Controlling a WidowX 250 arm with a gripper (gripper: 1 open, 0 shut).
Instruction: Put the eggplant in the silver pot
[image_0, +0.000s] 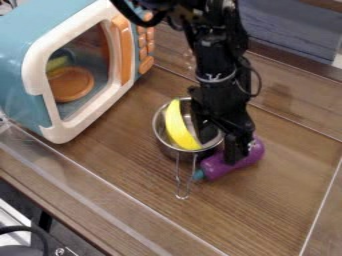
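The eggplant (235, 163) lay right of the silver pot (173, 143) (outside it); the end effector's (230, 150) grip was unclear.

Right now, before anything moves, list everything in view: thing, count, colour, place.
toy microwave: 1, light blue with white frame and orange panel, upper left
orange disc: 1, orange, inside microwave
green item: 1, green, inside microwave, partly hidden
pot: 1, silver, centre, wire handle toward camera
toy banana: 1, yellow, in pot
eggplant: 1, purple with teal-green stem end, outside pot, on table
table: 1, brown wood, under it all
cable: 1, dark, lower left
arm: 1, black, from top
gripper: 1, black, at eggplant, beside pot; jaw state unclear
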